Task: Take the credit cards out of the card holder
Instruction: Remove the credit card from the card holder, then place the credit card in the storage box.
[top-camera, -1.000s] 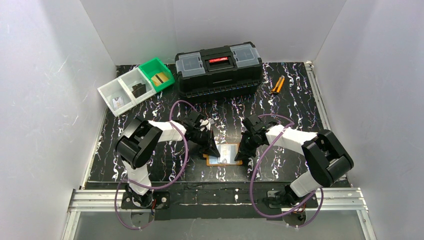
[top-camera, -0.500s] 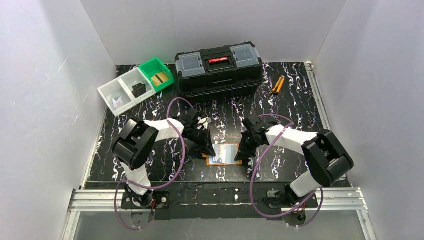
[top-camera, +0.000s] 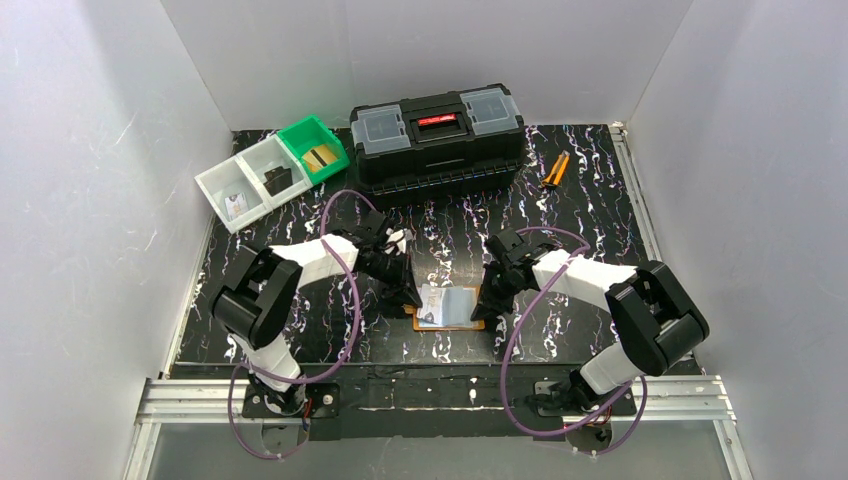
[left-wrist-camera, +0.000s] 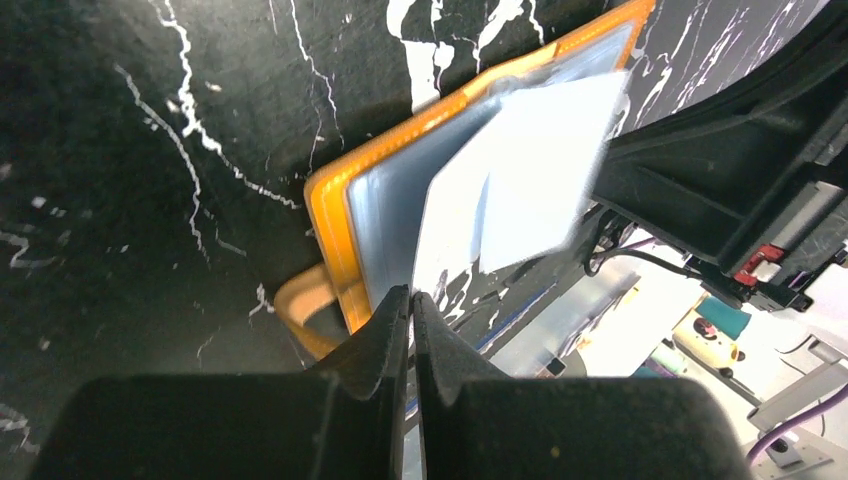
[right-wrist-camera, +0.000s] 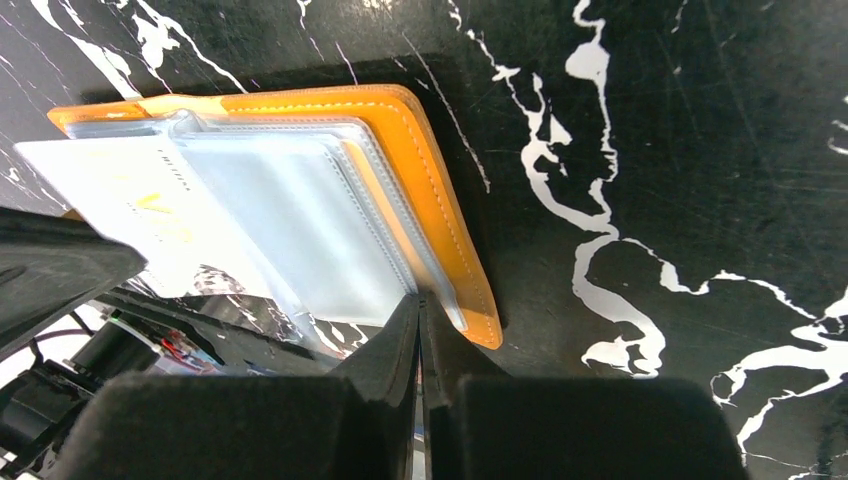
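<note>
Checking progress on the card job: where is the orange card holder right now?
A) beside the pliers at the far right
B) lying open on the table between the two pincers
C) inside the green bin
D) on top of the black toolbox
B: the card holder lies open on the table, with the left pincer at its left edge and the right pincer at its right edge.

Glare washes out the credit card (left-wrist-camera: 540, 160) nipped in the left end effector (left-wrist-camera: 411, 300); its print is unreadable. The card holder (left-wrist-camera: 325, 215) runs past the left wrist view's top edge. The bins' (top-camera: 212, 205) contents are too small to name.
</note>
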